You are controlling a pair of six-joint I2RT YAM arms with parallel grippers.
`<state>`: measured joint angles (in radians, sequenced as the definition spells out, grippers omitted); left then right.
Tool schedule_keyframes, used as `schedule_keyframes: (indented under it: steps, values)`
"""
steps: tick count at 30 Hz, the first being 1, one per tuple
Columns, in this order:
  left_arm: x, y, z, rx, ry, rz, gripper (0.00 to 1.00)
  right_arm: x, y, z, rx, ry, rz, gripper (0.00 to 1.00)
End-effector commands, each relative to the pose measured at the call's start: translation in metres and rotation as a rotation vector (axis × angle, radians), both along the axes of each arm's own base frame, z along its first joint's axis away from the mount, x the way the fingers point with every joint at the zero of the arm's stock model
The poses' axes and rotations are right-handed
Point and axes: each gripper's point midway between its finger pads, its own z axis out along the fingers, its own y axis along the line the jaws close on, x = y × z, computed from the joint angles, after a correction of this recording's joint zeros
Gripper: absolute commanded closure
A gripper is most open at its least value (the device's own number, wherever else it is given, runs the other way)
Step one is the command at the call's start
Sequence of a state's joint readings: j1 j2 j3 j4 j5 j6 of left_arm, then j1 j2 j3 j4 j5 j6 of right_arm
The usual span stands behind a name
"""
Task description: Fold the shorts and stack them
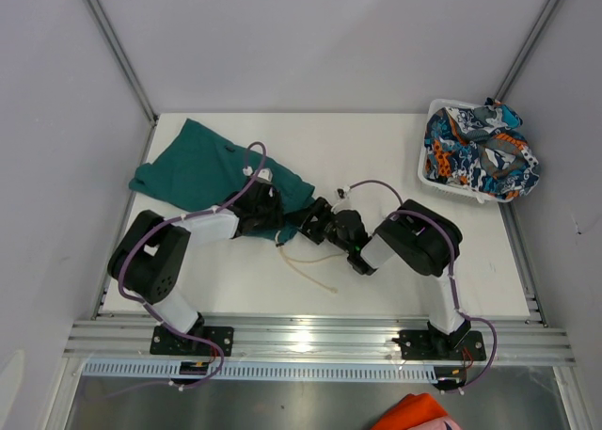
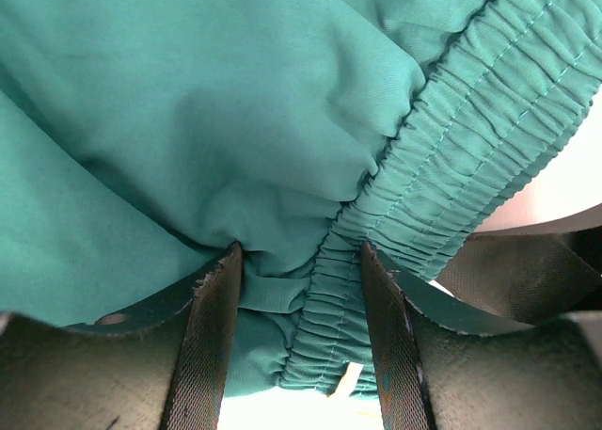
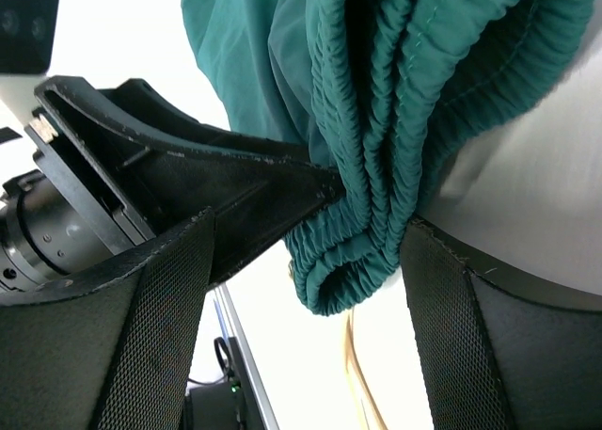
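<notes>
The teal-green shorts (image 1: pixel 202 167) lie spread at the table's left back, their near corner lifted between the two grippers. My left gripper (image 1: pixel 271 210) is shut on a bunch of cloth and elastic waistband (image 2: pixel 442 119), which fills the gap between its fingers (image 2: pixel 212 336). My right gripper (image 1: pixel 316 225) is open around the folded waistband end (image 3: pixel 376 214); the band rests against one finger (image 3: pixel 461 336) and stands clear of the other. The pale drawstring (image 1: pixel 315 272) trails on the table. The printed shorts (image 1: pixel 475 152) sit heaped in the white basket (image 1: pixel 450 191).
The basket stands at the right back corner of the table. An orange cloth (image 1: pixel 419 413) shows below the table's front rail. Metal frame posts rise at both back corners. The left gripper's black finger (image 3: pixel 235 181) is close beside my right one.
</notes>
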<state>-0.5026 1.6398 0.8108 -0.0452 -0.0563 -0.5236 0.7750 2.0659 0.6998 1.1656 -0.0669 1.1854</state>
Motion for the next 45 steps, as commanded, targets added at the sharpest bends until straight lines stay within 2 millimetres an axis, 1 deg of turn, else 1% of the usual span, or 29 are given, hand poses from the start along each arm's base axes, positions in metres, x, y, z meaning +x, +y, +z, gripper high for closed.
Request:
schedule_keyframes:
  steps: [1,6,9,10,16,18,19,21,22,23,24,25,27,28,29,30,31,32,33,34,35,36,37,39,40,41,42,43,45]
  values:
    - [-0.032,0.01,-0.027,0.035,0.123,-0.02,0.44,-0.001,-0.013,-0.058,-0.147,0.098,-0.04,0.2]
    - [-0.032,0.008,-0.027,0.022,0.106,-0.052,0.43,0.01,-0.018,-0.054,-0.14,0.077,-0.07,0.2]
    - [-0.036,0.002,-0.025,-0.017,0.114,-0.083,0.43,0.015,-0.02,-0.053,-0.132,0.074,-0.079,0.2]
    - [-0.037,0.003,-0.027,-0.019,0.117,-0.088,0.43,0.015,-0.019,-0.053,-0.132,0.077,-0.076,0.21]
    - [-0.041,-0.003,-0.026,-0.051,0.115,-0.126,0.44,0.023,-0.009,-0.05,-0.127,0.082,-0.07,0.26]
    - [-0.043,-0.005,-0.025,-0.069,0.11,-0.138,0.44,0.025,-0.007,-0.048,-0.128,0.081,-0.068,0.3]
    - [-0.044,-0.006,-0.025,-0.075,0.108,-0.142,0.43,0.026,-0.006,-0.048,-0.128,0.08,-0.069,0.37]
    - [-0.048,-0.006,-0.025,-0.081,0.115,-0.151,0.43,0.028,-0.007,-0.047,-0.13,0.083,-0.072,0.46]
    - [-0.043,-0.01,-0.021,-0.098,0.089,-0.154,0.43,0.028,-0.009,-0.047,-0.131,0.083,-0.077,0.56]
    - [-0.045,-0.009,-0.022,-0.1,0.09,-0.156,0.43,0.029,-0.01,-0.047,-0.132,0.083,-0.081,0.61]
    - [-0.046,-0.01,-0.022,-0.106,0.09,-0.157,0.43,0.03,-0.013,-0.043,-0.13,0.081,-0.089,0.64]
    - [-0.047,-0.01,-0.02,-0.113,0.083,-0.16,0.42,0.028,-0.017,-0.046,-0.142,0.089,-0.094,0.69]
    - [-0.048,-0.014,-0.018,-0.135,0.079,-0.169,0.41,0.027,-0.025,-0.043,-0.152,0.084,-0.101,0.74]
    - [-0.048,-0.015,-0.013,-0.148,0.069,-0.175,0.41,0.026,-0.026,-0.042,-0.156,0.084,-0.101,0.81]
    - [-0.05,-0.016,-0.012,-0.16,0.069,-0.173,0.4,0.025,-0.031,-0.046,-0.178,0.103,-0.1,0.88]
    - [-0.051,-0.018,-0.008,-0.176,0.067,-0.18,0.39,0.029,-0.036,-0.04,-0.177,0.106,-0.104,0.99]
    - [-0.05,-0.02,0.003,-0.194,0.04,-0.182,0.38,0.026,-0.041,-0.047,-0.219,0.134,-0.091,1.0]
    - [-0.049,-0.021,0.012,-0.209,0.022,-0.174,0.36,0.022,-0.043,-0.047,-0.233,0.153,-0.061,1.0]
    - [-0.048,-0.02,0.021,-0.214,0.005,-0.169,0.34,0.021,-0.045,-0.039,-0.245,0.16,-0.041,1.0]
    - [-0.043,-0.018,0.042,-0.22,-0.054,-0.155,0.32,0.019,-0.058,-0.05,-0.325,0.213,-0.024,1.0]
    - [-0.039,-0.016,0.054,-0.219,-0.083,-0.145,0.3,0.017,-0.063,-0.048,-0.352,0.223,-0.003,1.0]
    - [-0.038,-0.011,0.065,-0.197,-0.075,-0.127,0.29,0.013,-0.068,-0.046,-0.378,0.236,0.028,1.0]
    - [-0.034,-0.004,0.073,-0.178,-0.093,-0.103,0.28,0.007,-0.085,-0.044,-0.432,0.284,0.034,1.0]
    - [-0.023,0.007,0.101,-0.177,-0.136,-0.06,0.27,0.006,-0.1,-0.034,-0.531,0.251,0.077,1.0]
    - [-0.019,0.013,0.107,-0.171,-0.154,-0.035,0.26,0.0,-0.12,-0.031,-0.591,0.29,0.083,1.0]
    - [-0.013,0.022,0.116,-0.177,-0.179,0.001,0.26,0.001,-0.131,-0.025,-0.645,0.263,0.112,1.0]
    - [-0.009,0.026,0.119,-0.179,-0.194,0.021,0.25,-0.004,-0.137,-0.02,-0.657,0.263,0.145,1.0]
    - [-0.005,0.034,0.118,-0.179,-0.198,0.058,0.25,-0.009,-0.158,-0.017,-0.701,0.286,0.163,1.0]
    - [0.0,0.038,0.115,-0.197,-0.199,0.081,0.25,-0.01,-0.174,-0.007,-0.72,0.282,0.179,1.0]
